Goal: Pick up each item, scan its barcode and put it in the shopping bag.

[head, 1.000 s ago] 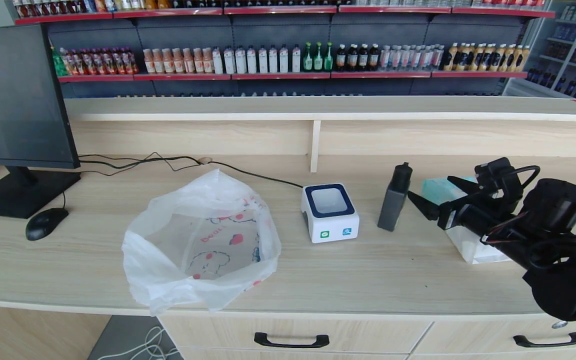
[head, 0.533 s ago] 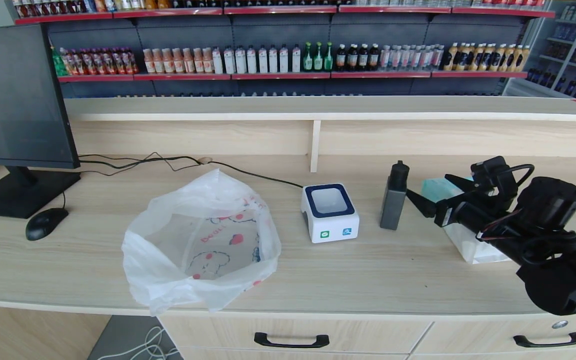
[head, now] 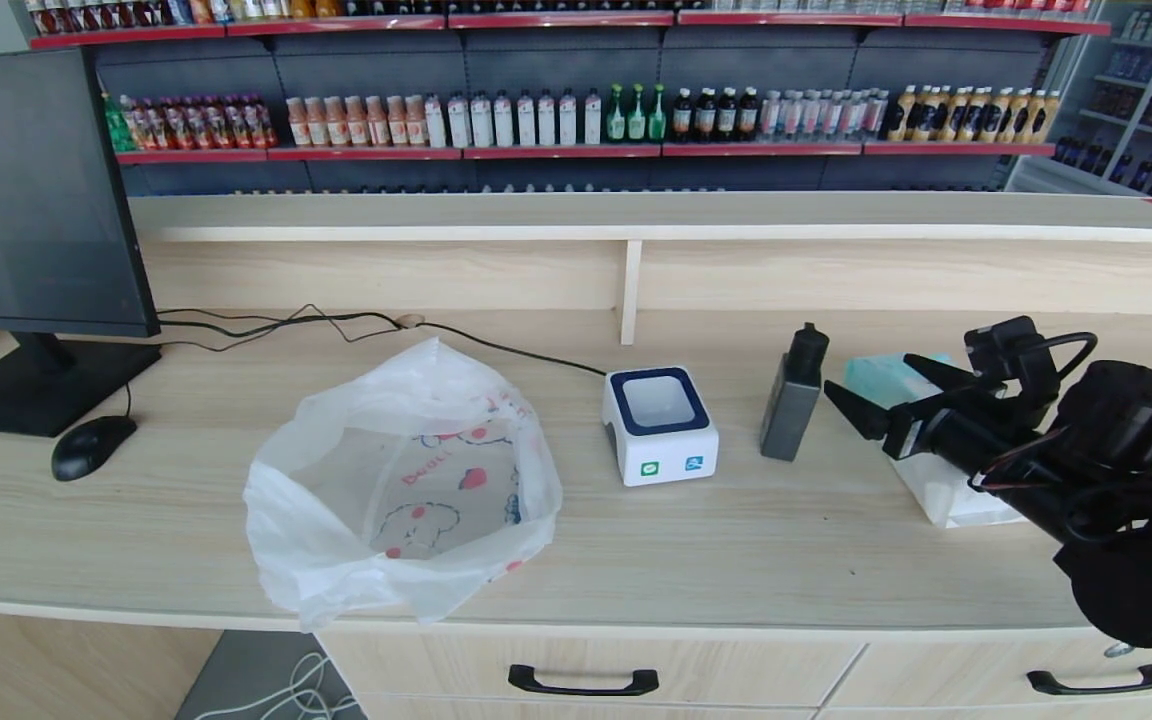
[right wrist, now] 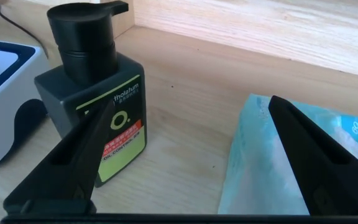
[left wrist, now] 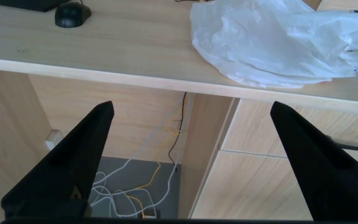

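Your dark pump bottle [head: 791, 400] stands upright on the counter [head: 736, 540], just beside the white scanner [head: 659, 425] but not touching it. The right gripper [head: 871, 378] hangs on the bottle's other side, jaws spread wide and gripping nothing. It hides much of the teal tissue pack [head: 941, 495], so you can't trace that pack's full outline. In the right wrist view one finger cuts off the bottle's lower corner. The shopping bag [head: 401, 490] sits open left of the scanner. The left gripper [left wrist: 191, 112] hangs below the counter edge, released and empty.
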